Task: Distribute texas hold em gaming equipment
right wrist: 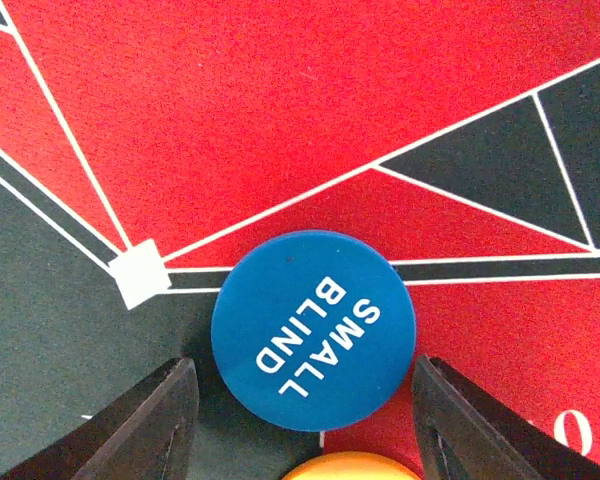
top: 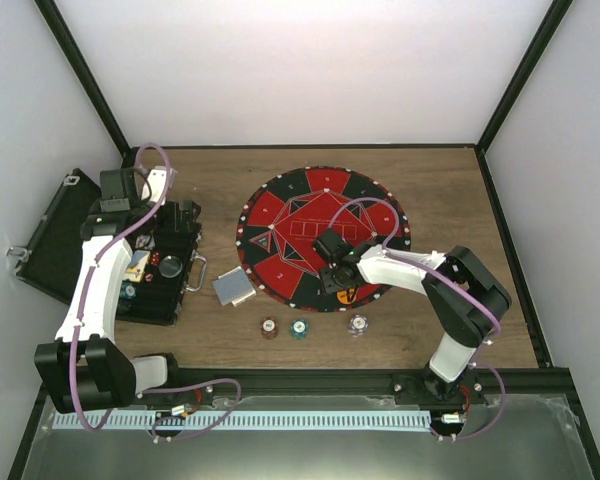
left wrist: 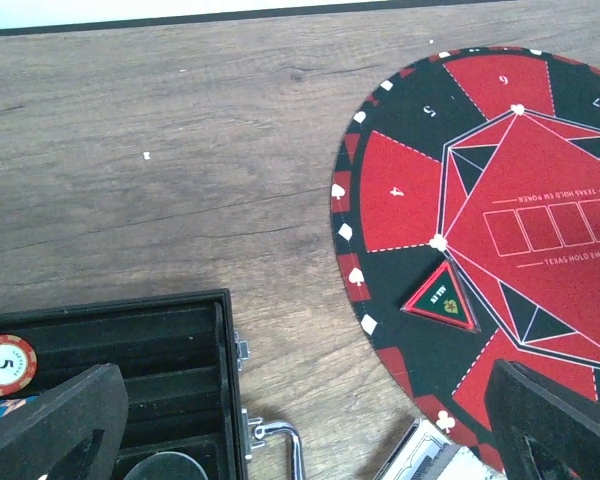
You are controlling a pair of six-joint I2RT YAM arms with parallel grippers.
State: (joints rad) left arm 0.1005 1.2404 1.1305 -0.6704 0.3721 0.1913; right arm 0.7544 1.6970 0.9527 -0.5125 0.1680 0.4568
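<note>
A blue disc marked SMALL BLIND (right wrist: pixel 315 330) lies flat on the round red and black poker mat (top: pixel 280 215). My right gripper (right wrist: pixel 305 425) is open, with a fingertip on each side of the disc and a gap at both. The rim of an orange disc (right wrist: pixel 352 467) shows just below it. Three stacks of striped chips (top: pixel 299 328) lie in a row on the wood in front of the mat. A grey-backed card deck (top: pixel 234 287) lies left of the mat and shows in the left wrist view (left wrist: pixel 430 462). My left gripper (left wrist: pixel 305 445) is open and empty over the case's right edge.
The black hinged case (top: pixel 165 300) lies open at the left, its lid (top: pixel 55 235) spread outward, a red chip marked 5 (left wrist: pixel 5 365) inside and a metal handle (left wrist: pixel 280 440) on its side. A triangular ALL IN marker (left wrist: pixel 442 297) lies on the mat.
</note>
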